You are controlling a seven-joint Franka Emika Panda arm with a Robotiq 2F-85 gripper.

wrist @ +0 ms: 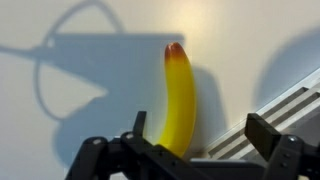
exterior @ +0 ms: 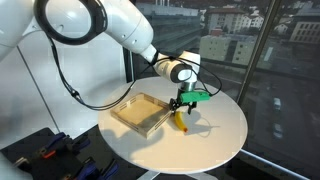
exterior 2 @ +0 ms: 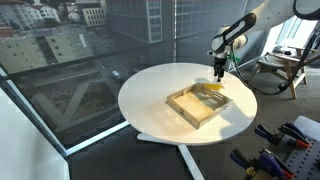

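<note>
A yellow banana (wrist: 180, 100) with a reddish-brown tip lies on the white round table (exterior: 215, 135), right beside a shallow wooden tray (exterior: 141, 113). My gripper (wrist: 200, 128) hovers just above it, open. The banana lies between the fingers, close to the left one, with nothing gripped. In both exterior views the gripper (exterior: 182, 103) (exterior 2: 219, 72) points down over the banana (exterior: 181, 121) (exterior 2: 212, 87) at the tray's edge (exterior 2: 198, 105). The tray's rim shows at the lower right of the wrist view (wrist: 285, 110).
The tray looks empty. The table stands next to large windows (exterior 2: 90, 50) overlooking buildings. Tools with orange and blue handles lie on the floor or a low surface near the table's base (exterior 2: 285, 140). A black cable hangs from the arm (exterior: 75, 85).
</note>
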